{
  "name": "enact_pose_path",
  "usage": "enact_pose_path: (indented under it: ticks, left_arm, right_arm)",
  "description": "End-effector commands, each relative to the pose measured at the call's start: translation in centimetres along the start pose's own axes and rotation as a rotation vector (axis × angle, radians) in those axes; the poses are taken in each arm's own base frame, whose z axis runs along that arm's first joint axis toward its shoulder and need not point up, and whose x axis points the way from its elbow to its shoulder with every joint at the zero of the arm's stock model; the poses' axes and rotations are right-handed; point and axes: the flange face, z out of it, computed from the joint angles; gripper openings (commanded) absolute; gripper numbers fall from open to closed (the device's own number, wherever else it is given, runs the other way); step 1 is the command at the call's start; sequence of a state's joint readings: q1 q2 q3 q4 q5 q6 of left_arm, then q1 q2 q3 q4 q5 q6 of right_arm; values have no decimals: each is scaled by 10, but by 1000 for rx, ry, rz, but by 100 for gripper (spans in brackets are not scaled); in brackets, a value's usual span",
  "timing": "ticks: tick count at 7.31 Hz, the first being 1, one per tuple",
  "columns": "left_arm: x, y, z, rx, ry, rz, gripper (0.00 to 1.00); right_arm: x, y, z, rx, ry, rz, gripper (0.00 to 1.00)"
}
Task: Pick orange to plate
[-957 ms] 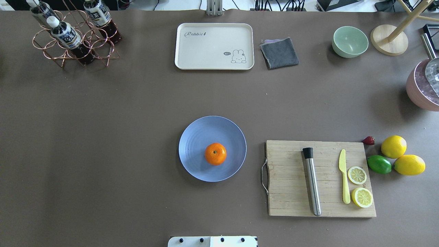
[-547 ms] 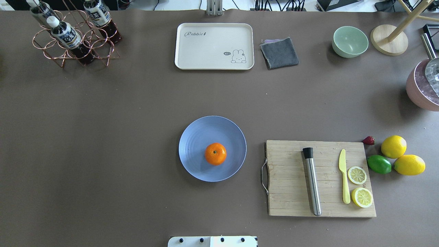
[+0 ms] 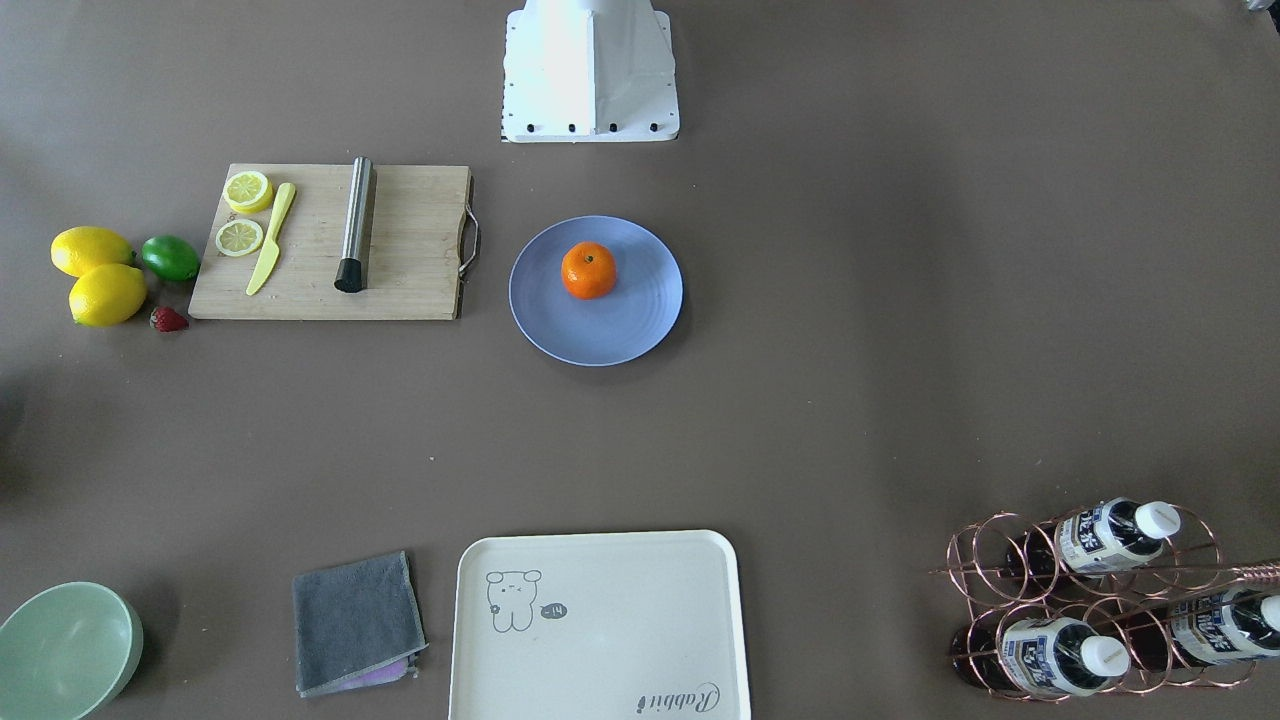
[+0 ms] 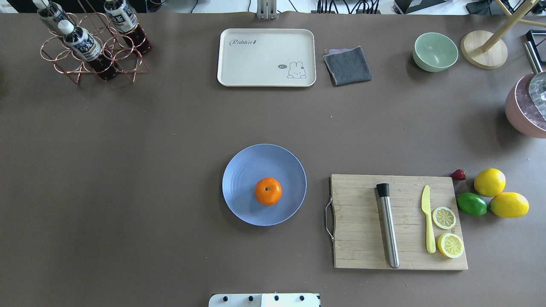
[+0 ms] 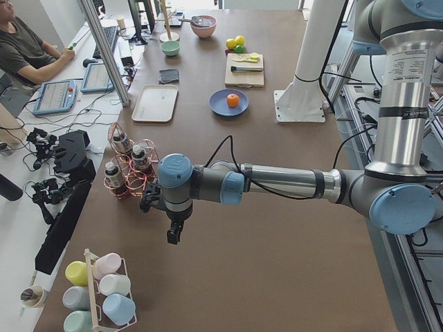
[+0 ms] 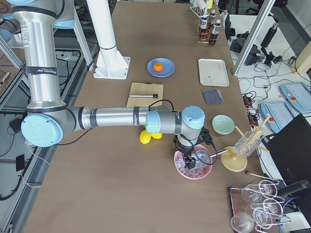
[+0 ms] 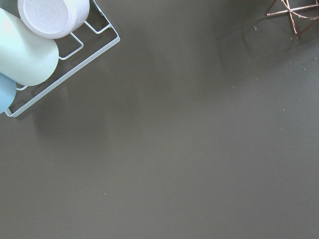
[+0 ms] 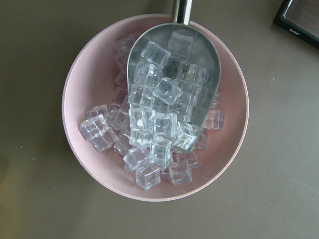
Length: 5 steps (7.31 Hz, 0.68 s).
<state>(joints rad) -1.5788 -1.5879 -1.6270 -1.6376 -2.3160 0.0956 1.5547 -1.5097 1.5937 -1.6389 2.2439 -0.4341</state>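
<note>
Brown table | orange on plate | left pincer, right pincer point down, forearms level | gap: cannot tell

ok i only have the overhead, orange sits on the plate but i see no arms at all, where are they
observer: the left gripper hangs over bare table at the table's left end, between the copper bottle rack and some pastel cups.
operator: and the right one
observer: the right gripper is above the pink bowl at the other end. Its wrist camera looks straight down on ice cubes heaped in a metal scoop.
operator: open or shut
observer: cannot tell. Neither wrist view shows its fingers, and the side views are too coarse. Both are far from the orange and the plate.
</note>
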Motion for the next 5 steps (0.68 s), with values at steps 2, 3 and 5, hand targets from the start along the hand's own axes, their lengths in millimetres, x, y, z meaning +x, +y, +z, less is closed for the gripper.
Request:
enact_pose_path:
  ticks: [2, 3, 5]
  left_arm:
    - [4, -2, -4, 12, 2, 14, 97]
    - [6, -2, -6, 19, 0, 22, 97]
    - [10, 0, -9, 26, 1, 30, 98]
  right_arm:
    - [1, 6, 5, -8, -2, 4, 100]
    - [2, 8, 6, -13, 2, 7, 100]
    - [1, 8, 6, -13, 0, 10, 100]
